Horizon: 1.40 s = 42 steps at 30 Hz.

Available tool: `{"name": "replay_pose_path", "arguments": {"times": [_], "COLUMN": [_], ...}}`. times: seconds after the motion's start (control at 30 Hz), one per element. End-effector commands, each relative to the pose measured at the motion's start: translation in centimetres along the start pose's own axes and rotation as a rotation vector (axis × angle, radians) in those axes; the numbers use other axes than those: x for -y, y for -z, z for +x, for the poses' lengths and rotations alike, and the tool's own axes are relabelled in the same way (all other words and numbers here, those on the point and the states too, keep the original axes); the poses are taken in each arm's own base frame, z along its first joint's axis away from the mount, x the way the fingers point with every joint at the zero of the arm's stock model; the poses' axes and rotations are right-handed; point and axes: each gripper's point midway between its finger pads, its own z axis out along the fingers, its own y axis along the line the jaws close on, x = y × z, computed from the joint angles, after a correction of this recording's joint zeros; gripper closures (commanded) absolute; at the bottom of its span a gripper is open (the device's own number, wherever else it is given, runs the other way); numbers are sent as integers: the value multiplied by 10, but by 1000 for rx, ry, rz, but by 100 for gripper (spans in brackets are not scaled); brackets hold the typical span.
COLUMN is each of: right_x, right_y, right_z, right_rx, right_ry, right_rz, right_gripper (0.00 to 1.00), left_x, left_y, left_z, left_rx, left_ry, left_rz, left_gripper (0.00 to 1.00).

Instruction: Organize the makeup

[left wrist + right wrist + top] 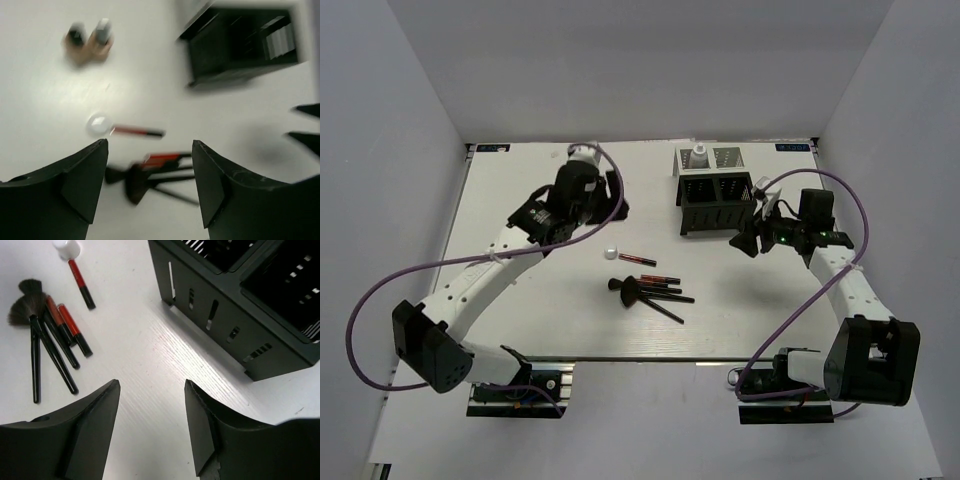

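Brushes and pencils (645,290) lie on the counter (740,320), centre frame from above, long axes left-right, handle ends toward your right arm (840,280). Right fingers (85,430) open, empty, beside the mesh organizer (717,205); left fingers (75,180) open, empty too.

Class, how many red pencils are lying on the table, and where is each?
3. One pencil lies alone beside the jar; two pencils lie side by side against the brushes. The box is only partly in view, so more could be hidden.
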Motion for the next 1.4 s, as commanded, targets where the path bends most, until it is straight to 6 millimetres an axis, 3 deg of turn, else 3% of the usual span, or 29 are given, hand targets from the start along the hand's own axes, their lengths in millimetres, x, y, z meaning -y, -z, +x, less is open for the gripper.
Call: {"name": "replay_pose_path", "arguments": {"times": [0.0,0.13,0.37,0.43,0.5,0.7,0.97,1.37], "right_x": [-9,-9,-19,-19,-20,-21,-19,-17], "right_y": [0,-2,-7,-6,-6,-3,-3,-3], "right_z": [-7,-9,-10,-8,-7,-3,-3,-4], "right_rx": [-17,-25,-29,-28,-23,-26,-26,-27], "right_ry": [39,33,32,27,25,21,21,18], "right_rz": [-56,-52,-70,-63,-55,-36,-27,-20], "right_gripper": [39,40,53,64,68,68,67,67], "left_x": [-65,-87,-104,-105,-103,-106,-116,-118], "left_y": [14,-1,-51,-62,-75,-98,-124,-121], "left_z": [87,129,164,164,169,171,156,155], "left_rx": [-258,-369,-419,-423,-423,-431,-423,-452], "left_ry": [51,47,-13,-19,-18,-21,-35,-47], "left_rz": [-270,-361,-420,-417,-399,-388,-406,-410], "left_gripper": [22,20,21,22,23,23,28,31]}}
